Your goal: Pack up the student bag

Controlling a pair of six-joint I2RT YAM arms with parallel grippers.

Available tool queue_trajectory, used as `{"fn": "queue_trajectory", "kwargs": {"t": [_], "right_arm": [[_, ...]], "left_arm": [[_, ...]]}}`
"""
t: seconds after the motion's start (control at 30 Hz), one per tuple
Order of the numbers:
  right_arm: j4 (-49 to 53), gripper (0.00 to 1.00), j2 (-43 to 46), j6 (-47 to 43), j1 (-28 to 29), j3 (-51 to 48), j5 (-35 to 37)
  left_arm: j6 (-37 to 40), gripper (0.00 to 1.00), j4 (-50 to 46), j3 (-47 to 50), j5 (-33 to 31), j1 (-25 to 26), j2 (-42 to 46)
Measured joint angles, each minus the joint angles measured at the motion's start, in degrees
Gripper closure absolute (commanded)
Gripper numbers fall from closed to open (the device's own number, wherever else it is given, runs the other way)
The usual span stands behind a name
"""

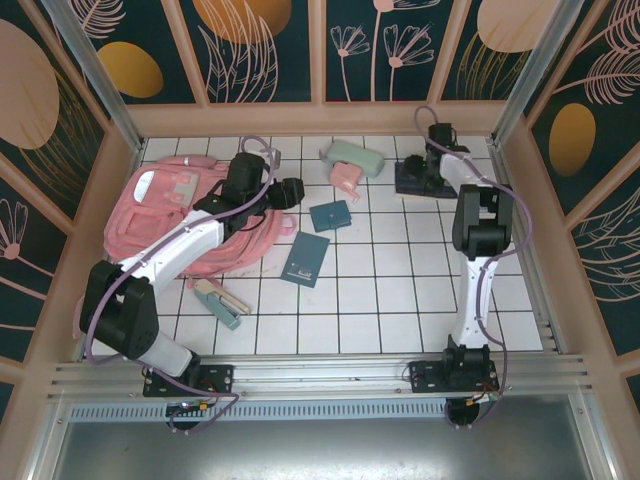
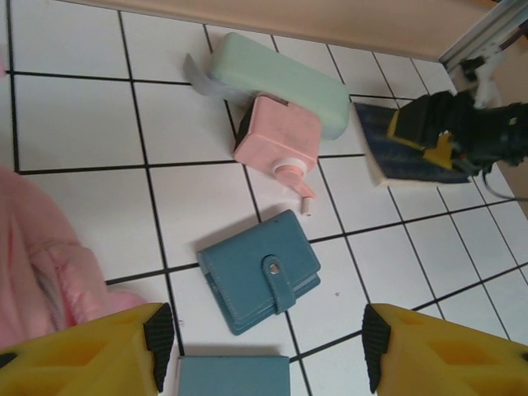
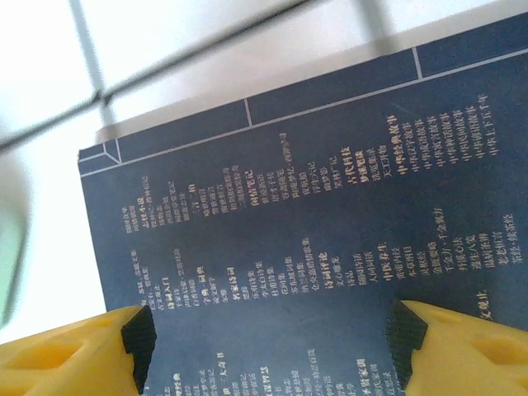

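Observation:
The student bag (image 1: 180, 220), large, pink and soft, lies at the table's left; its fabric shows at the left edge of the left wrist view (image 2: 41, 264). My left gripper (image 1: 290, 192) hovers just right of the bag, open and empty (image 2: 268, 346), above a teal snap wallet (image 2: 258, 271) and a teal notebook (image 2: 233, 375). At the back right, my right gripper (image 1: 428, 172) stands over a dark blue book (image 1: 415, 182). Its jaws (image 3: 272, 338) are open above the book's printed cover (image 3: 313, 214), which extends beneath both fingers.
A mint-green pencil case (image 1: 355, 158) and a pink pump bottle (image 1: 345, 180) lie together at the back centre. The wallet (image 1: 330, 215) and notebook (image 1: 305, 258) sit mid-table. A green and pink stapler-like item (image 1: 220, 300) lies near the front left. Wooden walls enclose the tiled table.

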State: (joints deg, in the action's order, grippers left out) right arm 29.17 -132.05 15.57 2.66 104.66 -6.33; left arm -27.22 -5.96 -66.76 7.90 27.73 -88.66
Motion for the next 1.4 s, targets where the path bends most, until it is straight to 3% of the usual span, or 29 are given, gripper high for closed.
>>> {"fn": "queue_trajectory", "kwargs": {"t": [0.2,0.37,0.63,0.83,0.97,1.17,1.4], "right_arm": [[-3.17,0.28,7.26,1.44,3.34,-12.13,-0.17],[-6.67,0.29,14.27,2.4,6.56,-23.3,0.13],[-5.42,0.27,28.74,5.99,14.53,-40.26,-7.69],[-4.52,0.24,37.68,10.49,3.98,-43.21,-9.6],[-5.64,0.23,36.85,11.19,-2.27,-42.86,-8.13],[-5.44,0.25,28.61,10.19,-2.95,-37.68,-7.28],[-6.45,0.27,25.68,9.88,-2.93,-37.33,-10.78]], "left_arm": [[-0.37,0.36,0.59,-0.39,1.16,0.15,-0.35],[-1.38,0.45,1.31,-0.42,1.77,0.31,-0.42],[-1.86,0.39,1.4,-6.23,2.36,6.01,-7.72],[-4.44,0.38,2.32,-10.47,5.29,8.92,-18.82],[-6.84,0.36,2.6,-11.23,7.13,9.11,-24.55],[-10.82,0.35,3.23,-12.68,8.9,9.16,-28.92],[-14.45,0.35,4.61,-14.69,11.8,10.05,-32.22]]}}
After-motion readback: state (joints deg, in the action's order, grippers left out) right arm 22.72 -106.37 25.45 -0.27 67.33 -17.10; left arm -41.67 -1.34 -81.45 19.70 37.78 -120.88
